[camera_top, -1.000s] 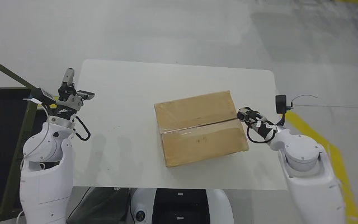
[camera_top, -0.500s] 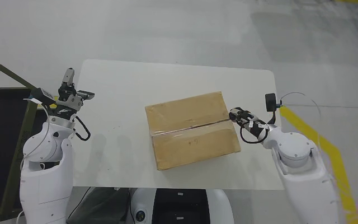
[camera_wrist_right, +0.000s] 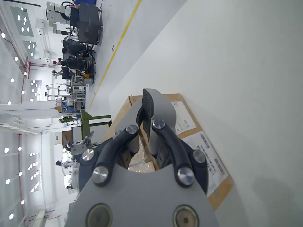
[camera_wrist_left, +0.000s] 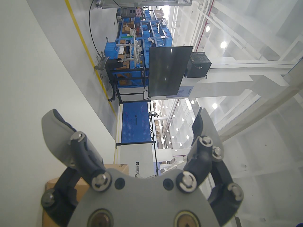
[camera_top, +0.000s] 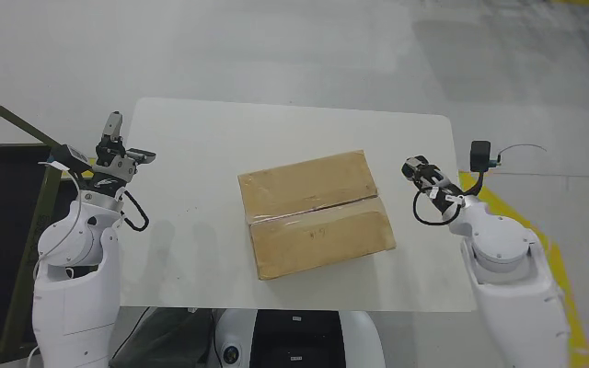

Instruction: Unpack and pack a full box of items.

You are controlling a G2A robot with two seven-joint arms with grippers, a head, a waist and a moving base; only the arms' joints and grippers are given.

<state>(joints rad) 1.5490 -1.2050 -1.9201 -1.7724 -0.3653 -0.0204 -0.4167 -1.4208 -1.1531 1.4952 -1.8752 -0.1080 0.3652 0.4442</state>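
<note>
Top view: my right pincer [camera_top: 411, 166] shoved the box [camera_top: 316, 213] toward the middle of the table [camera_top: 202, 212], then backed off. The box now sits just ahead of its tips with a gap between, no contact. Right pincer is pressed shut with nothing in it; left pincer [camera_top: 124, 143] hasn't budged, spread wide and empty, with the box well away from it across the table. Looks to me like repositioning is done and the box is still closed on top, so opening it comes next.
</note>
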